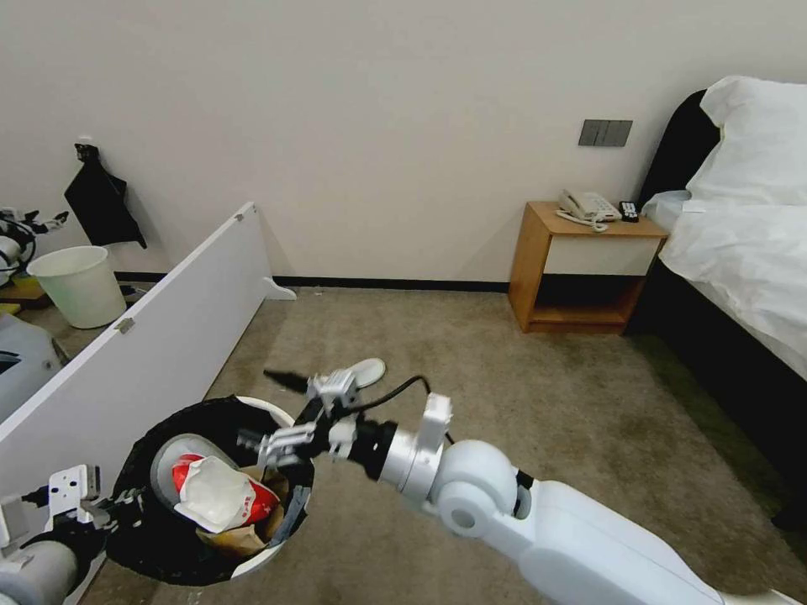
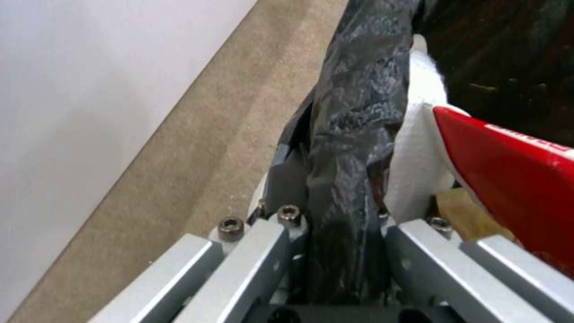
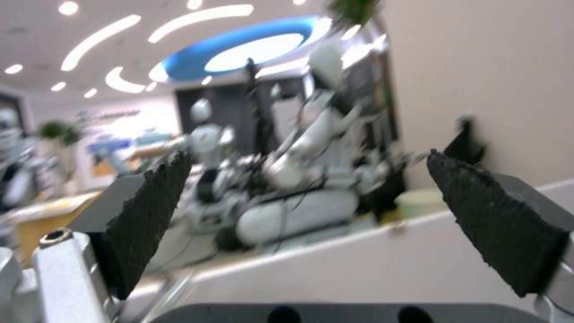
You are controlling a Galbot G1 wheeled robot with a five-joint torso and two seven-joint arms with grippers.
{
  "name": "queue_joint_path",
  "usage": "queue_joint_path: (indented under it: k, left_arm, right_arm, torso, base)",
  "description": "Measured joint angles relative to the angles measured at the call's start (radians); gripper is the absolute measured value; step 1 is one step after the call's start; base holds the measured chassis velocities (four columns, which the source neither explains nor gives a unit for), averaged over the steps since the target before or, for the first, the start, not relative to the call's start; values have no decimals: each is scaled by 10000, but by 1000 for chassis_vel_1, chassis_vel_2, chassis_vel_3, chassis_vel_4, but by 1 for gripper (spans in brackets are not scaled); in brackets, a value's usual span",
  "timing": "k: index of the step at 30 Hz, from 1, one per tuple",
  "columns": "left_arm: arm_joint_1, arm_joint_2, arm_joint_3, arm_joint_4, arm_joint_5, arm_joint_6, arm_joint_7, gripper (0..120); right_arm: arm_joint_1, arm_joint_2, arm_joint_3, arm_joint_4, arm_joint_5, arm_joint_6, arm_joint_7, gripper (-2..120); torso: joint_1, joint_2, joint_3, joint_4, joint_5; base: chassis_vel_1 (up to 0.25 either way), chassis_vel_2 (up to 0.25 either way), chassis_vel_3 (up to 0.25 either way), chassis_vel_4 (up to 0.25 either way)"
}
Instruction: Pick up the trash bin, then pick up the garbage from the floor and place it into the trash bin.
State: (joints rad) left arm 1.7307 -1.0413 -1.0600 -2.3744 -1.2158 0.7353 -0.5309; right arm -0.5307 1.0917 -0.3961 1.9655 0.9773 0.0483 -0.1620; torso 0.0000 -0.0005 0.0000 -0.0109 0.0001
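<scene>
While the left gripper (image 2: 335, 251) pinches the trash bin (image 1: 252, 555) rim w/ bag, right gripper (image 1: 282, 420) hangs spread above; bin could slip if bag slides.

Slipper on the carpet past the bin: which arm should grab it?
Right, probably. The right gripper hangs open and empty over the trash bin, near the slipper. The left gripper is clamped on the bin's rim.
</scene>
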Motion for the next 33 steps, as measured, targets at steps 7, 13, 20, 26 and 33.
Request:
queue_joint_path:
  k: [7, 13, 20, 26, 33]
  left_arm:
    - [-90, -156, 81, -27, 37, 0, 49, 3]
    - [-83, -301, 159, -41, 186, -3, 220, 3]
    - [-73, -506, 151, 36, 600, -2, 542, 3]
    - [-94, -596, 173, 128, 918, -2, 711, 3]
    - [-61, -620, 206, 228, 1164, -2, 868, 3]
  right_arm:
    - [-522, -755, 1762, 191, 179, -67, 1232, 100]
    - [-1708, -1492, 3637, 331, -145, -802, 1922, 100]
    - [-5629, -1705, 6961, 620, -1885, -901, 2740, 100]
    - [-8515, -870, 9220, 733, -3883, -376, 2026, 100]
    - [-10316, 947, 11042, 1024, -5185, 191, 1308, 100]
  torso:
    - [0, 0, 0, -6, 1]
    - [0, 0, 0, -6, 0]
    - [0, 0, -1, -1, 2]
    - [-1, 1, -2, -12, 2]
    - [-1, 1, -1, -1, -6]
  base:
    - [0, 0, 0, 0]
    - [0, 0, 0, 0]
    - [0, 0, 0, 0]
    - [0, 0, 0, 0]
    - [0, 0, 0, 0]
